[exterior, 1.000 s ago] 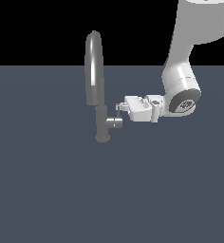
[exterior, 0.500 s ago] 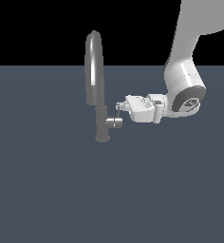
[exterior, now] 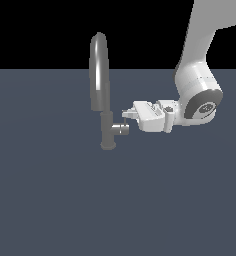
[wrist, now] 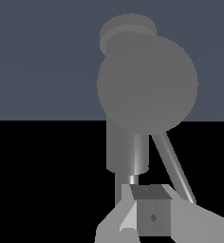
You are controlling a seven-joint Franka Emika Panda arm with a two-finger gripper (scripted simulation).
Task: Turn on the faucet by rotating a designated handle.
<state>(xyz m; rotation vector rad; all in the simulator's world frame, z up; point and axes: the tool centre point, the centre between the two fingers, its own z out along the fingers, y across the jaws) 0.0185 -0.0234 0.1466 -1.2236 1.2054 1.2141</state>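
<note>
Handle (exterior: 121, 129) juts sideways toward the exterior view's right; claw (exterior: 126, 116) state cannot be told.

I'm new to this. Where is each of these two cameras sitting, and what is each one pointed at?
Exterior view: off the arm, looking side-on at the upright faucet, its handle and the white arm, whose gripper comes in from the exterior view's right.
Wrist view: on the wrist, looking along the gripper at the handle's round end; only gripper parts show.
Shared: faucet, handle, gripper.
</note>
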